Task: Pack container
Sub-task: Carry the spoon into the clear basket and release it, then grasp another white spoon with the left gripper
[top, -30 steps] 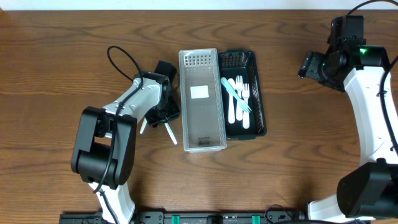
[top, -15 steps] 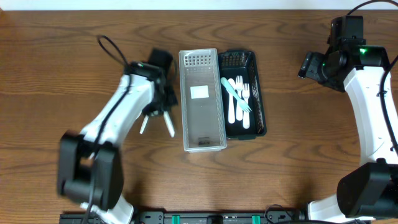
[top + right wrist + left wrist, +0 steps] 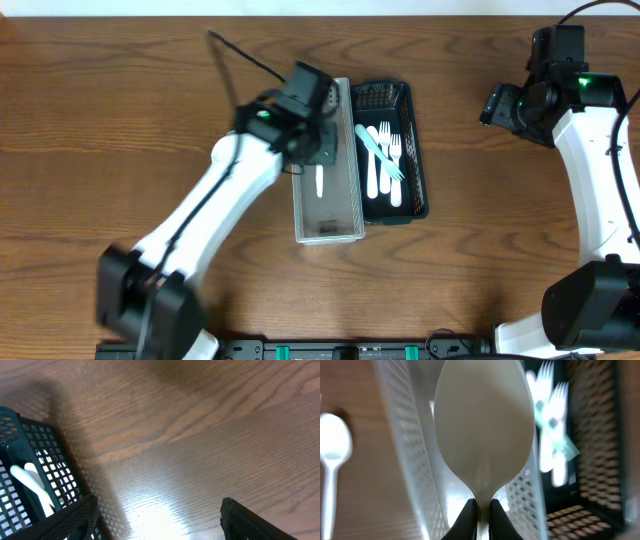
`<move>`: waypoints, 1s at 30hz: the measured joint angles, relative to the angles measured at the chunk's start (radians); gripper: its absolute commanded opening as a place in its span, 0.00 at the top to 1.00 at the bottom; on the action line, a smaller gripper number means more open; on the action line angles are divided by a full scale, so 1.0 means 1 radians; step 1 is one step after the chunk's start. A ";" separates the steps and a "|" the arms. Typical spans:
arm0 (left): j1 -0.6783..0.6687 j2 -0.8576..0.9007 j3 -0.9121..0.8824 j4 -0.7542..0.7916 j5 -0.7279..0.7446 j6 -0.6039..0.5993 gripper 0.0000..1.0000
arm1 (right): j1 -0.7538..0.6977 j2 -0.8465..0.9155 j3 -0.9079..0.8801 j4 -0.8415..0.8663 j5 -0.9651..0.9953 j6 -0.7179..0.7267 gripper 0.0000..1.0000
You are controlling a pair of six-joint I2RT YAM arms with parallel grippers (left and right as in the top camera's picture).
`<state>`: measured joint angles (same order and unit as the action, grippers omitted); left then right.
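My left gripper hangs over the white mesh container, shut on the handle of a white spoon. In the left wrist view the spoon's bowl fills the middle, the jaws pinch its neck, and the container's mesh wall lies below. The black basket beside it holds white forks and a teal utensil. My right gripper is open and empty over bare wood, right of the basket; its fingers are spread wide.
Another white spoon lies on the wood left of the container in the left wrist view; my left arm covers that spot in the overhead view. A corner of the black basket shows in the right wrist view. The table's far edge runs along the top.
My left gripper has lifted a white spoon from the table left of the container and swung right, over the container. The right arm has not moved.
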<state>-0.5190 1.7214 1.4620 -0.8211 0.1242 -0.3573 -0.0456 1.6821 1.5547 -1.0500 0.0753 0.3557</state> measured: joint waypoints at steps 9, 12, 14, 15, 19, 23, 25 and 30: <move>0.006 0.062 -0.002 -0.114 0.000 0.064 0.23 | 0.000 0.000 0.000 0.000 0.000 0.000 0.19; 0.062 0.007 0.017 -0.167 -0.010 0.103 0.22 | 0.000 0.000 0.000 0.000 0.000 0.000 0.18; 0.114 -0.031 0.029 -0.204 -0.036 0.152 0.22 | 0.000 0.000 0.000 0.000 0.000 0.000 0.18; 0.132 -0.042 0.031 -0.214 -0.050 0.169 0.22 | 0.000 0.000 0.000 0.000 0.000 0.000 0.18; 0.232 -0.040 0.031 -0.220 -0.107 0.282 0.27 | 0.000 0.000 0.000 0.000 0.000 0.000 0.17; 0.298 0.034 0.030 -0.200 -0.133 0.383 0.35 | 0.000 0.000 0.000 0.000 0.000 0.000 0.17; 0.316 0.080 0.028 -0.199 -0.138 0.427 0.41 | 0.000 0.000 0.000 -0.001 0.000 0.000 0.17; 0.331 0.203 0.021 -0.187 -0.150 0.545 0.49 | 0.000 0.000 0.000 -0.005 0.000 0.000 0.16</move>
<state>-0.1879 1.9244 1.4830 -1.0084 -0.0261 0.1879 -0.0456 1.6821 1.5547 -1.0554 0.0753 0.3553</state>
